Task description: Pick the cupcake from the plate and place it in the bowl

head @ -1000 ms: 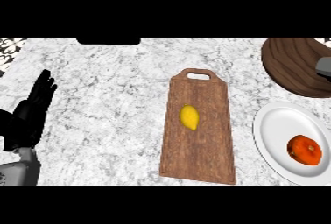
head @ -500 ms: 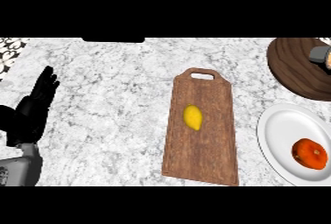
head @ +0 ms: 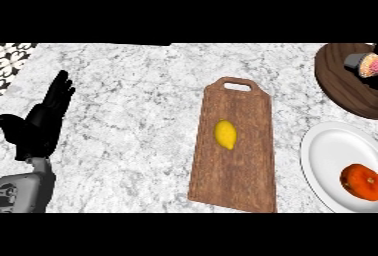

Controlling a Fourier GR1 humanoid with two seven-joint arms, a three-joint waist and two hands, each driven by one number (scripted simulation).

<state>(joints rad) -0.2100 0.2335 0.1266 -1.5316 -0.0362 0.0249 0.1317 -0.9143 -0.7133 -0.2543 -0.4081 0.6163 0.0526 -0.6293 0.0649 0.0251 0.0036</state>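
The cupcake (head: pixel 365 65), pink on top with a dark base, is held by the right hand over the dark brown bowl (head: pixel 339 85) at the upper right, partly cut off by the edge. The white plate (head: pixel 325 155) lies just below the bowl, not touching it.

Legible texts, labels, brands, numbers, signs: none.
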